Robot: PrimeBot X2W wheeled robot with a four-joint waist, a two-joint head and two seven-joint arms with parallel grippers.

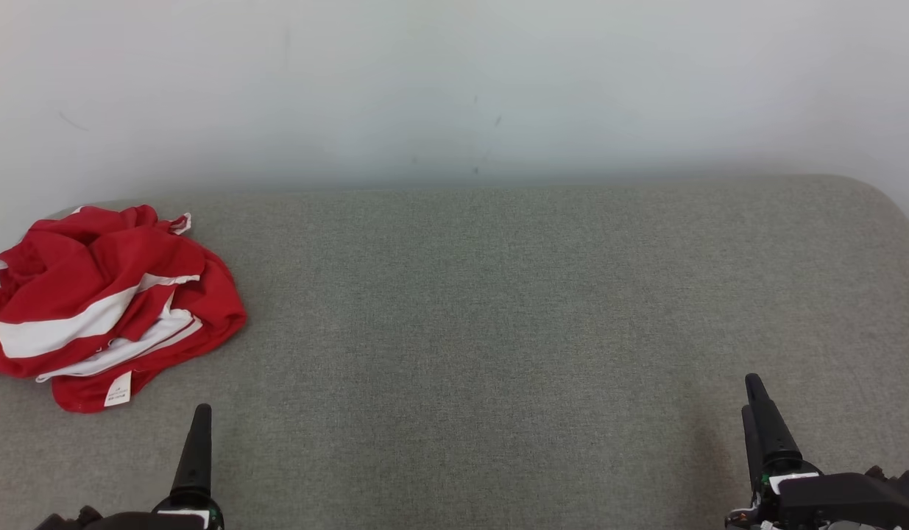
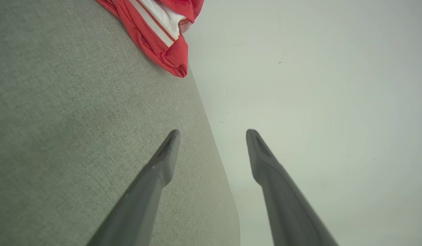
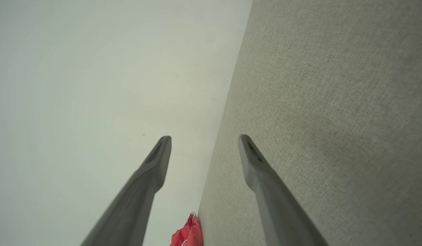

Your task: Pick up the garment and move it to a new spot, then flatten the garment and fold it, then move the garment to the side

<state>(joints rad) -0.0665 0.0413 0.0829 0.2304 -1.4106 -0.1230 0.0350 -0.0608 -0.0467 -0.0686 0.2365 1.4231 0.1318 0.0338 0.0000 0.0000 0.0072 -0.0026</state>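
Note:
The garment (image 1: pixel 104 316) is a red piece with white stripes, crumpled in a heap at the far left of the grey surface (image 1: pixel 498 309); a small white label shows at its near edge. A corner of the garment (image 2: pixel 159 30) also appears at the top of the left wrist view, and a scrap of the garment (image 3: pixel 188 234) at the bottom of the right wrist view. My left gripper (image 1: pixel 200 419) hovers at the lower left, just in front of the heap and apart from it. Its fingers (image 2: pixel 163 160) stand open, nothing between them. My right gripper (image 1: pixel 756 397) is at the lower right, far from the cloth, its fingers (image 3: pixel 156 160) open and empty.
The grey fabric-covered surface spreads wide between the two grippers. A pale wall (image 1: pixel 454 88) rises directly behind its far edge. The surface curves away at the far right corner (image 1: pixel 881 199).

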